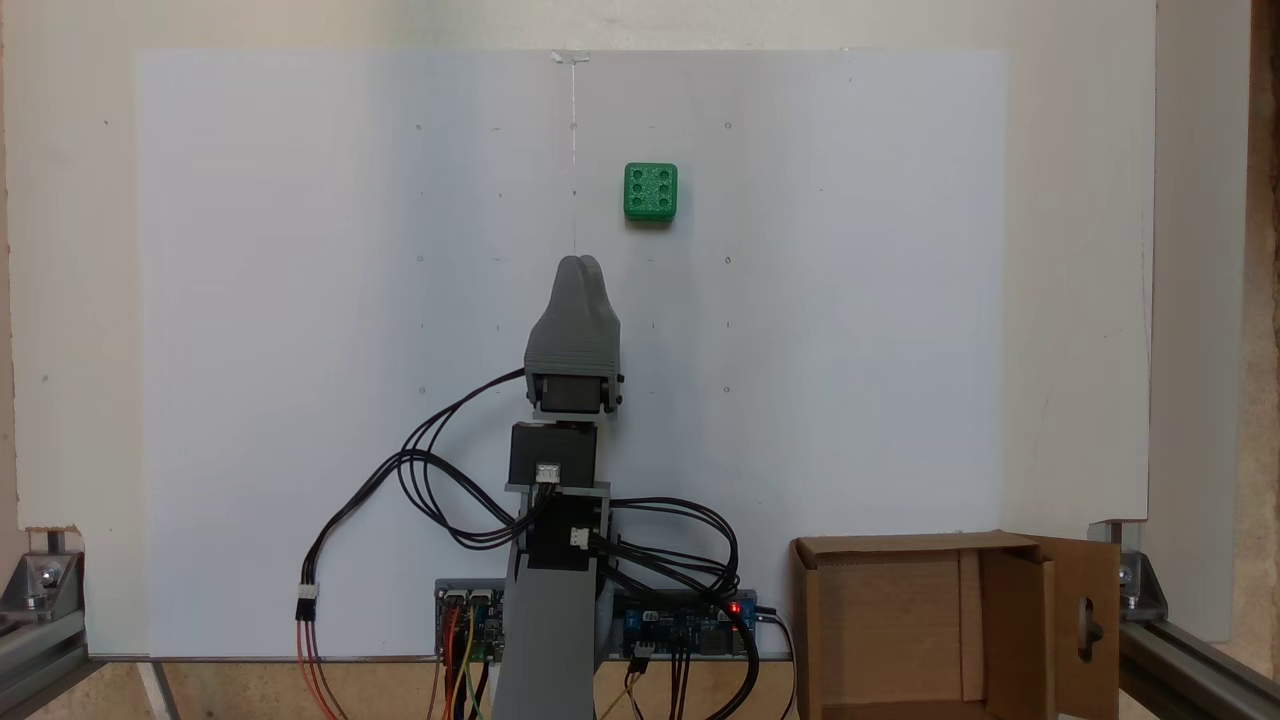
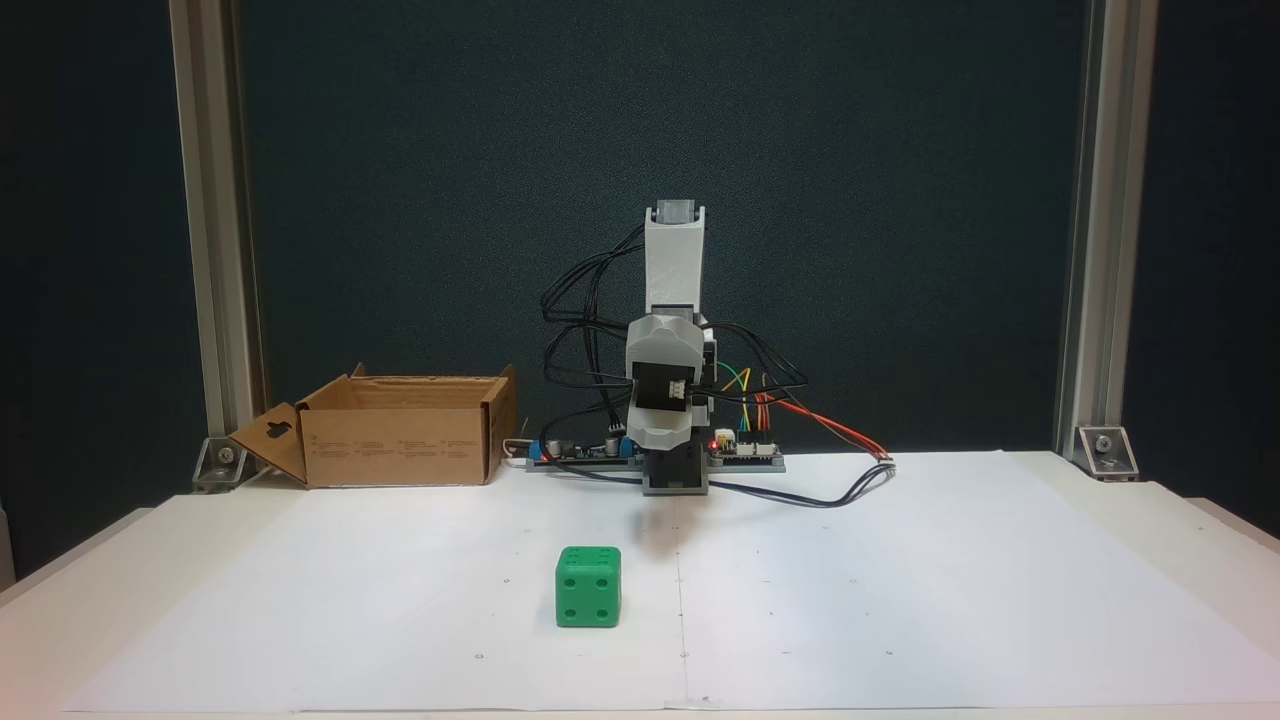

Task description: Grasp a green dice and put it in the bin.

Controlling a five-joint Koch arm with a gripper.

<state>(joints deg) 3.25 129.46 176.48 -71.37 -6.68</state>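
White paper sheets [image 2: 900,600] cover the worktop [image 2: 1200,540], with a dark backdrop and aluminium frame posts [image 2: 1095,230] behind it in the fixed view facing the arm.

Nearest that camera sits the small bright green plastic dice [image 2: 588,587] [image 1: 650,191], a cube with rounded edges and sunken round pips: four on its front face, six on its top in the fixed view from above. It stands flat on the paper, alone, with bare sheet on every side.

Behind it, well apart, the grey printed plastic arm [image 1: 550,620] is folded up, and its claw [image 1: 581,262] points toward the dice. The two grey tips are slightly apart, with only a narrow gap between them, and hold nothing.

Black cables [image 1: 420,470] loop around the arm's base, beside a circuit board [image 2: 745,452] showing a red light.

Farthest back, at the left in the facing view, the brown corrugated cardboard bin [image 2: 400,445] [image 1: 900,620] stands open-topped at the paper's edge, one flap with a keyhole-shaped cutout folded outward.
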